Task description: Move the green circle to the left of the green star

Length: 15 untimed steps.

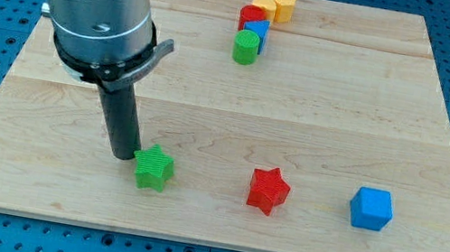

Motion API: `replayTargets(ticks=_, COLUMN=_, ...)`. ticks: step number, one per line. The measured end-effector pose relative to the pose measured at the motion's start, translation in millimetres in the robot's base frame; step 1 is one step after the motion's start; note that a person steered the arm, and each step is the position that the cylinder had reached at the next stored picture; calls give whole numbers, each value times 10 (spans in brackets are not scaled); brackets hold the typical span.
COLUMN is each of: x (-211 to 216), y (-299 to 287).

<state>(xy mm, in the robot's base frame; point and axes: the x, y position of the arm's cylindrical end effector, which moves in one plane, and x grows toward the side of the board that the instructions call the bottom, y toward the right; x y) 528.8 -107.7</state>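
**Operator:** Camera view — which block do I move, and how will it handle?

**Manual:** Your target is the small green cylindrical block, the green circle point(245, 46). It stands near the view's top, at the lower end of a curved cluster. A blue block point(258, 33) is just beside it, possibly touching; a red block point(251, 15) and two yellow blocks point(274, 6) follow behind. Judge it light, rigid and free to slide on the smooth wooden board point(317, 123). It is not fragile. A round side wall tends to roll off a push, so aim your contact through its centre.

**Operator:** Where do I take hold?

**Manual:** You do not take hold. The arm carries no jaws, so there is nothing to spread or pinch — only the dark rod with my tip point(123, 157). Press against the side wall opposite the intended travel. Approach from the view's upper right, taking care with the blue block there.

**Operator:** Where is the tip now?

**Manual:** Touching or just beside the left edge of the green star-shaped block point(153, 168), near the view's bottom, well apart from the green circle. That is roughly the destination spot.

**Operator:** Anything else?

**Manual:** A red star point(269, 190) and a blue cube point(371, 208) lie to the star's right, away from the likely path.
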Motion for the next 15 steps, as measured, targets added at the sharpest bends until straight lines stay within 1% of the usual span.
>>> replayTargets(ticks=1, x=-41, y=15)
replayTargets(ticks=2, x=-527, y=-155)
replayTargets(ticks=3, x=-973, y=47)
replayTargets(ticks=4, x=-835, y=436)
replayTargets(ticks=5, x=-1027, y=738)
replayTargets(ticks=6, x=-1458, y=1042)
replayTargets(ticks=7, x=-1679, y=1323)
replayTargets(ticks=8, x=-1805, y=1298)
replayTargets(ticks=9, x=-1804, y=1197)
replayTargets(ticks=10, x=-1807, y=1420)
replayTargets(ticks=11, x=-1993, y=1427)
replayTargets(ticks=13, x=-2054, y=721)
replayTargets(ticks=14, x=-2187, y=713)
replayTargets(ticks=15, x=-2579, y=700)
